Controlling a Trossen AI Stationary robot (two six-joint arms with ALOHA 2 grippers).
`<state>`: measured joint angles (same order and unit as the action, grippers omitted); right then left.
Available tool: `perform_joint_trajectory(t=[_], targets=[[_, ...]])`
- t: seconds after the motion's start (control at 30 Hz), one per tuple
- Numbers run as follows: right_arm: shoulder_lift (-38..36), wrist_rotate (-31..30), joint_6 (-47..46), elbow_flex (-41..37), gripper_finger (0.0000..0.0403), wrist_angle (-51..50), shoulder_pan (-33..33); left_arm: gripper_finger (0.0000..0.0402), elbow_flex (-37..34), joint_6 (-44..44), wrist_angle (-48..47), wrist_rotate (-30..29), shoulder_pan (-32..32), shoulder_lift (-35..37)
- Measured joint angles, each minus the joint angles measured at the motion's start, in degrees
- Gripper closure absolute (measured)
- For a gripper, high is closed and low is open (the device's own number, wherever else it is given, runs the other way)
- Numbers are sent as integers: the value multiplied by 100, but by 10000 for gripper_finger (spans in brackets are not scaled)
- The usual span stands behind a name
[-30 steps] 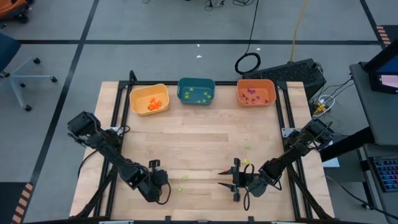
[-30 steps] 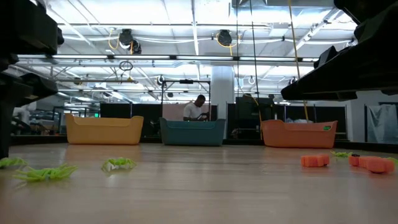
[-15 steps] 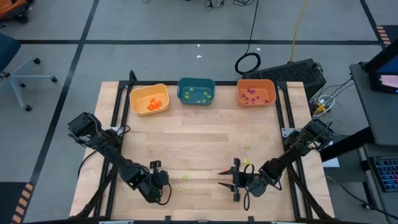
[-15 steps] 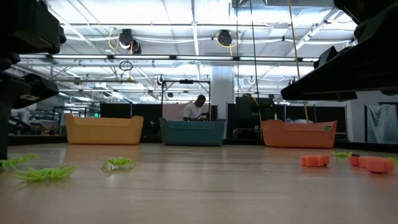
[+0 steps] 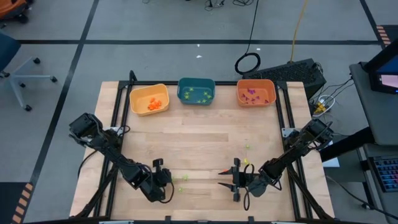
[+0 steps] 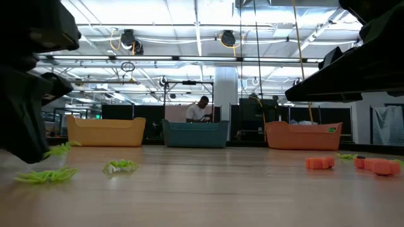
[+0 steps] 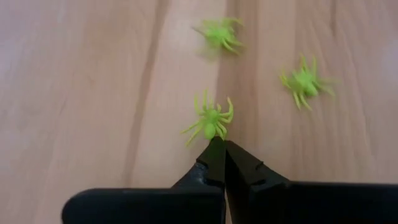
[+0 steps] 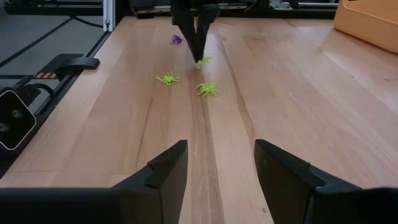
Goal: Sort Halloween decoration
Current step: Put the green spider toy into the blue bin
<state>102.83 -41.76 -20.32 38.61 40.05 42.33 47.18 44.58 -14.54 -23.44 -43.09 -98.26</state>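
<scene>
Fingertips of the left gripper [image 7: 219, 149] are pinched together on a small light-green plastic spider [image 7: 211, 119], near the wooden table's [image 5: 205, 143] front edge. Two more green spiders [image 7: 303, 81] lie just beside it. Right gripper [image 8: 214, 163] waits nearby, fingers spread and empty. Yellow bin [image 5: 149, 99], teal bin [image 5: 196, 91] and orange bin [image 5: 255, 92] line the far edge.

My pale wooden plank bench [image 5: 199, 143] carries a yellow plastic bin [image 5: 149, 99], a teal plastic bin [image 5: 196, 91] and an orange plastic bin [image 5: 255, 92] along twelve o'clock; two light-green plastic spiders [image 5: 184, 177] lie near six.
</scene>
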Motion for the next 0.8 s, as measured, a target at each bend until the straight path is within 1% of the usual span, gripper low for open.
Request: perform_joint_trajectory(t=[0.23, 0.37, 0.57, 0.67, 0.8], targets=[[0, 0, 44, 0, 232, 0, -2, 401, 0, -31, 246, -146, -11, 7], [0, 0, 402, 0, 232, 1, -2, 401, 0, -30, 533, -163, 14, 11], [81, 3, 1471, 0, 231, 74, -2, 401, 2, -37, 994, -138, 131, 17], [247, 150, 2195, 0, 231, 360, -21, 401, 4, -46, 1138, -106, 177, 20], [558, 157, 3147, 94, 231, 777, -74, 401, 4, -47, 1333, -54, 258, 20]])
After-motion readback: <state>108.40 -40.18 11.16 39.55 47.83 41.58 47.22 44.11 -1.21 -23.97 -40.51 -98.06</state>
